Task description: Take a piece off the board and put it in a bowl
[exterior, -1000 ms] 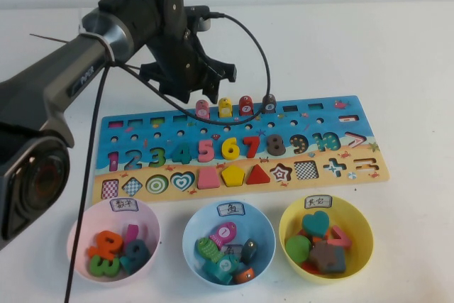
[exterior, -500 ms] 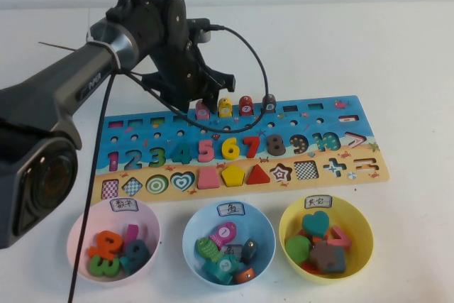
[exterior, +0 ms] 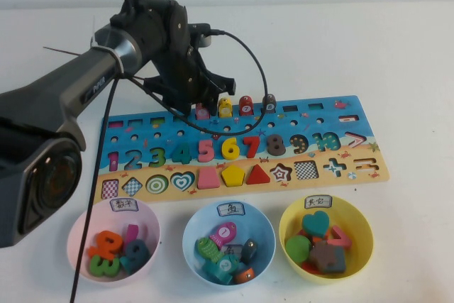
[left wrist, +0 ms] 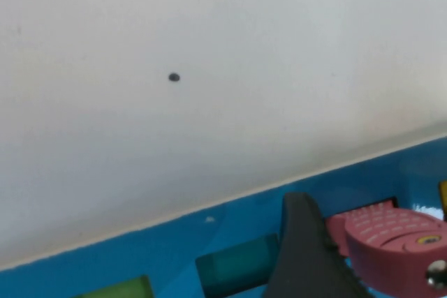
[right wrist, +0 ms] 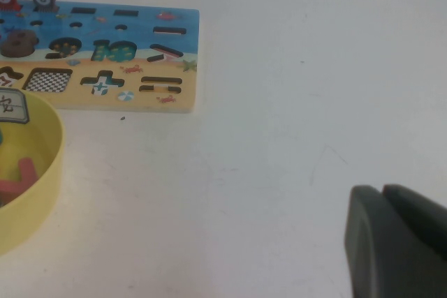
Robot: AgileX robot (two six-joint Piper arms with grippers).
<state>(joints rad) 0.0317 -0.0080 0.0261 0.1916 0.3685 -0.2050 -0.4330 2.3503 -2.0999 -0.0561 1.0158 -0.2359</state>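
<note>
The light pink fish piece (exterior: pixel 202 112) stands in its slot at the back of the board (exterior: pixel 298 124), left of the yellow, red and brown fish. My left gripper (exterior: pixel 206 104) is low over it, open, straddling it. In the left wrist view one black finger (left wrist: pixel 300 242) is close against the pink fish (left wrist: pixel 391 242) on the blue board (left wrist: pixel 209 242); the other finger is out of view. The light blue bowl (exterior: pixel 188 235) with its white label sits in front of the board's middle and holds several pieces. My right gripper (right wrist: pixel 383 197) is shut and empty over bare table, right of the board (right wrist: pixel 140 33).
A pink bowl (exterior: pixel 74 235) with number pieces stands front left. A yellow bowl (exterior: pixel 365 235) with shape pieces stands front right and also shows in the right wrist view (right wrist: pixel 49 172). The left arm's cable loops over the fish row. White table lies all around.
My left gripper has come down onto the fish row, and now straddles the pink fish. The pieces and bowls have not moved.
</note>
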